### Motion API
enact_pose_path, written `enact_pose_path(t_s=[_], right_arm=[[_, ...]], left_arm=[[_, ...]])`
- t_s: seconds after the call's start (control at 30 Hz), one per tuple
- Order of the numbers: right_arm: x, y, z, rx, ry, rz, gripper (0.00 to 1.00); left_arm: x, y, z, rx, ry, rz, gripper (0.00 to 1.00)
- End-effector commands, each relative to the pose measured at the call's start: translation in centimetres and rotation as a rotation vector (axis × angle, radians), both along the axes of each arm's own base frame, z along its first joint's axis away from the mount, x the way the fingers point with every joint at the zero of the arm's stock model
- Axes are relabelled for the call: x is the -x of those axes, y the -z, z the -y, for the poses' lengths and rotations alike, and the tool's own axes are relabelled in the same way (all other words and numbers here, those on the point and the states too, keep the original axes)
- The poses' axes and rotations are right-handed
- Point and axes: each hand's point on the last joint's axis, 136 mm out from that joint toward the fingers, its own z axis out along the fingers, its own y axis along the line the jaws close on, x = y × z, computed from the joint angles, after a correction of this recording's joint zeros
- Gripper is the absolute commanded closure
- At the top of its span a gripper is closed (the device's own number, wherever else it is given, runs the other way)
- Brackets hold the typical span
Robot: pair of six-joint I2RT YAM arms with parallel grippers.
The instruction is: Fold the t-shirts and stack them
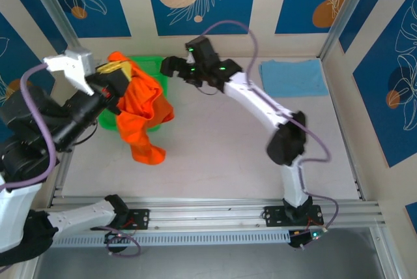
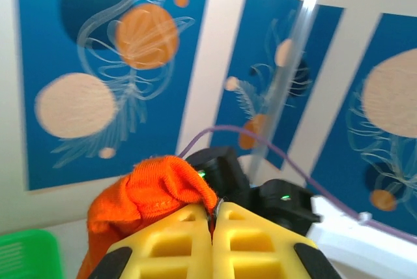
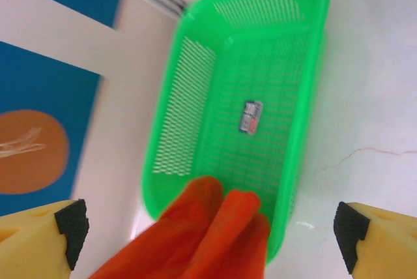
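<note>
Left gripper was clamped tight on the orange t-shirt, arm raised so it dangled over the green basket. Basket's little sticker was too blurry to read. Right gripper hovered over the basket, jaws spread wide; blue t-shirt lay folded far right.

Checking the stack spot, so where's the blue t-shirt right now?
In the top view the blue t-shirt lies folded at the far right of the table, near the back wall, apart from the orange t-shirt and green basket on the left.
</note>
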Motion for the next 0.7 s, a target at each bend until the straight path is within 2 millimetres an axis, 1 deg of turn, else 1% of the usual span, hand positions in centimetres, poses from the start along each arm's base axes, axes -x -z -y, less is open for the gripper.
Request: enact_pose_path(t_s=[0.0,0.07,0.1,0.13,0.2,0.23,0.27,0.3,0.37,0.43,0.47,0.5,0.53,0.57,0.6,0.63,0.67], right_arm=[[0.8,-3.9,6.7,-0.024,0.089,0.138,0.0],[1.8,-3.1,10.8,-0.049,0.103,0.124,0.0],[2.5,-3.0,12.4,-0.079,0.098,0.13,0.01],[3.6,-3.0,13.7,-0.132,0.056,0.154,0.01],[6.4,-3.1,15.5,-0.246,-0.047,0.225,0.01],[8.1,-3.1,16.2,-0.28,-0.089,0.267,0.01],[9.4,-2.5,17.0,-0.273,-0.101,0.281,0.01],[10.2,-1.7,17.7,-0.242,-0.09,0.279,0.01],[11.5,-0.3,19.4,-0.167,-0.054,0.273,0.01],[12.3,0.8,20.8,-0.147,-0.022,0.261,0.01],[12.5,1.4,21.6,-0.146,0.004,0.249,0.01],[12.6,2.0,22.1,-0.146,0.024,0.237,0.01],[12.6,2.8,22.7,-0.139,0.056,0.213,0.01],[12.5,3.8,23.3,-0.121,0.102,0.182,0.01],[12.3,4.8,23.9,-0.103,0.146,0.152,0.01],[12.0,5.8,24.6,-0.079,0.19,0.133,0.01],[11.7,7.3,25.3,-0.049,0.233,0.103,0.01]], left_arm=[[-0.7,0.7,4.2,0.016,0.15,-0.089,1.0],[-1.7,0.8,6.5,0.034,0.201,-0.125,1.0],[-2.2,1.1,7.7,0.04,0.231,-0.15,1.0],[-2.8,1.4,9.2,0.038,0.264,-0.182,1.0],[-4.6,2.8,11.6,0.026,0.281,-0.257,1.0],[-5.7,3.7,12.8,0.019,0.283,-0.29,1.0],[-6.7,4.9,14.1,0.008,0.288,-0.322,1.0],[-7.7,6.0,15.2,-0.004,0.288,-0.355,1.0],[-9.5,8.8,18.3,-0.027,0.336,-0.444,1.0],[-10.7,11.6,21.5,-0.045,0.397,-0.544,1.0],[-11.4,13.4,23.0,-0.071,0.424,-0.604,0.99],[-12.0,15.3,24.1,-0.108,0.434,-0.654,0.92],[-12.7,17.3,24.8,-0.156,0.422,-0.705,0.81],[-13.7,19.7,25.0,-0.213,0.382,-0.758,0.74],[-14.3,21.6,25.0,-0.267,0.354,-0.788,0.64],[-15.0,23.3,24.6,-0.326,0.315,-0.802,0.46],[-15.8,24.8,23.7,-0.38,0.263,-0.819,0.31]])
